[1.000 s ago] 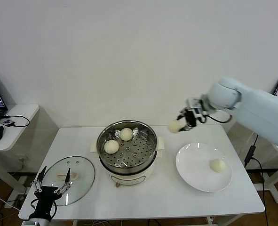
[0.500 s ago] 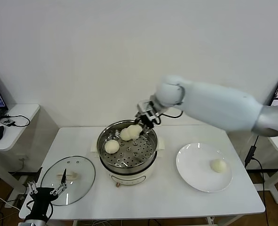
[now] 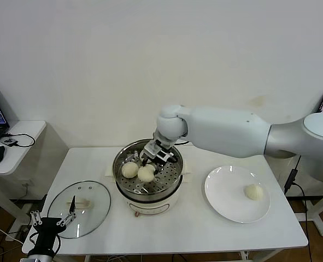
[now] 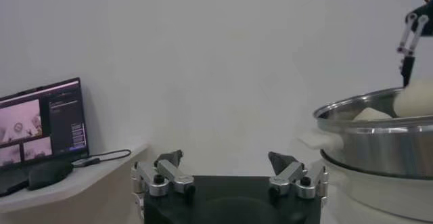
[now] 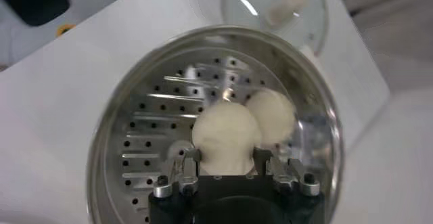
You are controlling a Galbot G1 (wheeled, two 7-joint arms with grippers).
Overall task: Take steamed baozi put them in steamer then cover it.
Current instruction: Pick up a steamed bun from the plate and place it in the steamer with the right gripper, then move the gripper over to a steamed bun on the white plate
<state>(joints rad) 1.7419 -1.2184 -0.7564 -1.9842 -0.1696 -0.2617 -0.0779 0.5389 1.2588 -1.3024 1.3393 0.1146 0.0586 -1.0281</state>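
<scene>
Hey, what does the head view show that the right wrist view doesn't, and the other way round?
Only the head view shows the white plate with one baozi left on it, and the left tool, open, at the table's near left corner. Only the right wrist view shows up close the right tool shut on a baozi low over the perforated tray. Both show the steamer, another baozi inside, and the glass cover lying on the table.

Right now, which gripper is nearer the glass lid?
Left. The left gripper is open at the table's front-left edge, right beside the glass lid. The right gripper is over the steamer, shut on a baozi.
</scene>
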